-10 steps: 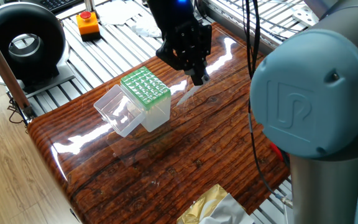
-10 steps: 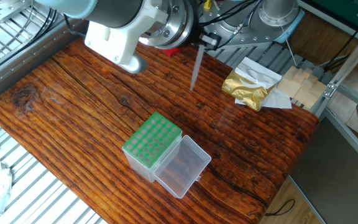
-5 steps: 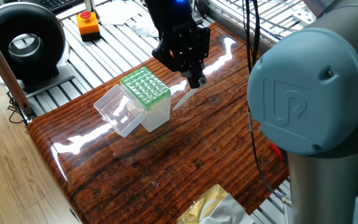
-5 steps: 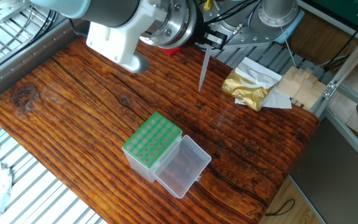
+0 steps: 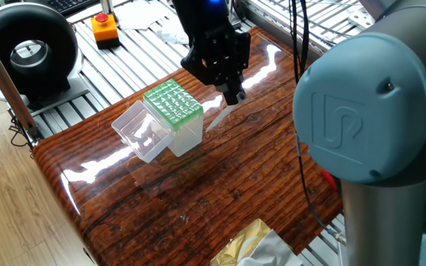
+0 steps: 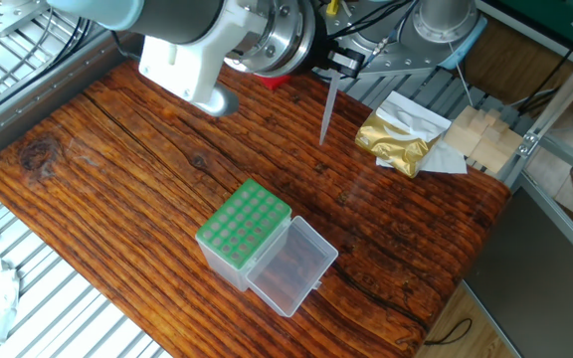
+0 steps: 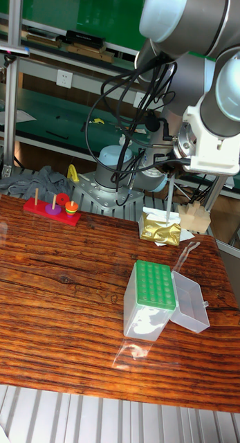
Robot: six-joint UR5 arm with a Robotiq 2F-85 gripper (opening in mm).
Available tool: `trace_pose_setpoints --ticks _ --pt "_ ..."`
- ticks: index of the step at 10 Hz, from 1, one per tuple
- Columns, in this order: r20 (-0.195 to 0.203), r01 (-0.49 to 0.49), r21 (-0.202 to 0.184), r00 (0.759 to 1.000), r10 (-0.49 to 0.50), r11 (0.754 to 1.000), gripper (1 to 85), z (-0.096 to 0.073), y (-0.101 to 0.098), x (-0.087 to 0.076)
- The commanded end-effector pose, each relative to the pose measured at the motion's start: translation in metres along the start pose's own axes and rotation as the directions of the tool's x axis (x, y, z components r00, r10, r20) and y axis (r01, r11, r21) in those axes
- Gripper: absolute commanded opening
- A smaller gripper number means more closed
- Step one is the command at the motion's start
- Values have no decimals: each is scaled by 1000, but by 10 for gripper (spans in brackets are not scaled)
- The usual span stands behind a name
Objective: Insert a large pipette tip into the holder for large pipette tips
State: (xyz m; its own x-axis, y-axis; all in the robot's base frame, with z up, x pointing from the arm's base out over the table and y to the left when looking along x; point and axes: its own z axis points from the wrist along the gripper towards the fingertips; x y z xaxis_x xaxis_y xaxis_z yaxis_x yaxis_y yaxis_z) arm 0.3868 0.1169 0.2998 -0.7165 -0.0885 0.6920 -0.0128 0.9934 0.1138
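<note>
The holder for large pipette tips [image 5: 173, 103] is a clear box with a green grid top [image 6: 245, 226], and its clear lid [image 6: 293, 265] lies folded open beside it. My gripper [image 5: 233, 94] hangs above the table just right of the holder, shut on the large pipette tip [image 5: 219, 117]. The whitish tip [image 6: 326, 111] points down, a little tilted, and is in the air apart from the green top. The tall fixed view shows the tip [image 7: 170, 201] hanging behind the holder [image 7: 155, 284]. In the other fixed view, the wrist largely covers the fingers.
A gold foil bag [image 6: 396, 140] and wooden blocks [image 6: 479, 134] lie at one table corner. A red peg toy [image 7: 52, 208] sits at the far left edge. An orange stop button [image 5: 104, 27] and a black round device [image 5: 28, 52] stand beyond the table. The arm's big grey-blue joint [image 5: 368, 118] looms nearby.
The gripper and the held tip have shifted slightly: a little toward the holder in one fixed view, to the right in the other. The holder has not moved.
</note>
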Motion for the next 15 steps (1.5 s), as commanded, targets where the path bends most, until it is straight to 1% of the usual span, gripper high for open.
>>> trace_pose_setpoints --ticks 1,2,3,4,5,6,7,8,9,11,12,13,14,15 --pt "65 24 54 998 -27 998 10 -2 -14 -16" --pt "116 20 112 993 -33 994 10 -4 -28 -30" --pt "142 6 117 990 -23 993 10 -5 -30 -37" --pt "167 -1 132 986 -21 991 10 -7 -34 -43" --pt "178 -6 134 984 -18 991 10 -8 -33 -46" --pt "177 -8 131 984 -15 991 10 -9 -31 -44" --pt "163 -3 131 987 -19 991 10 -10 -31 -36" --pt "147 4 119 989 -21 993 10 -11 -26 -25" --pt "131 3 125 991 -19 992 10 -13 -26 -18" --pt "121 7 192 992 -30 981 10 -25 -39 -13" --pt "126 -1 210 992 -26 978 10 -28 -43 -19" --pt "131 -5 213 991 -23 977 10 -29 -42 -27" --pt "141 2 216 989 -33 976 10 -29 -42 -36" --pt "159 15 224 986 -52 975 10 -29 -42 -49"
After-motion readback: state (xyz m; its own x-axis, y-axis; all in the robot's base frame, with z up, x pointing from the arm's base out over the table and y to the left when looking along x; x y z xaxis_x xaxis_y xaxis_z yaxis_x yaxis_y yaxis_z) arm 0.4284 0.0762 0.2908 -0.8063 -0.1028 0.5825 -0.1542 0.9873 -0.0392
